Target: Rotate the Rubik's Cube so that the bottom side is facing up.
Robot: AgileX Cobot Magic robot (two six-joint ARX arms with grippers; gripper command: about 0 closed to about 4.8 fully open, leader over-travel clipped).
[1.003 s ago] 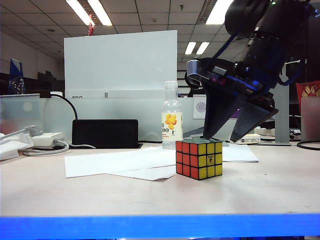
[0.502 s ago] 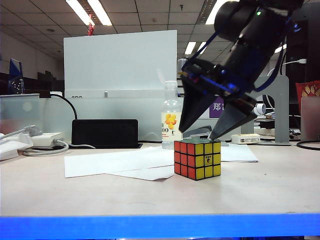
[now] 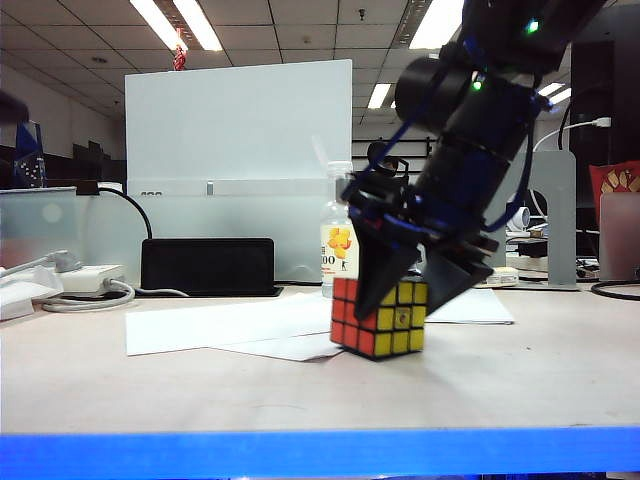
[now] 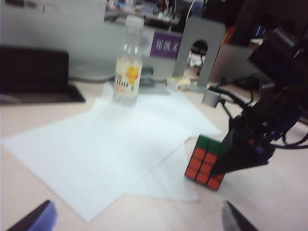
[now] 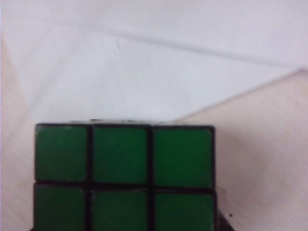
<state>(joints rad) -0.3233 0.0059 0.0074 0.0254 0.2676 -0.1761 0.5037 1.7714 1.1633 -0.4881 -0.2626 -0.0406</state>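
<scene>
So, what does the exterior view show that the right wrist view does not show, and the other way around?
Only the exterior view shows the right gripper down over the Rubik's Cube, one finger on each side of it, the cube's red and yellow faces, the drink bottle and the black box. Only the right wrist view shows the cube's green face from close. Both show the cube, the white paper sheets and the table. The left gripper, open, appears in neither.
</scene>
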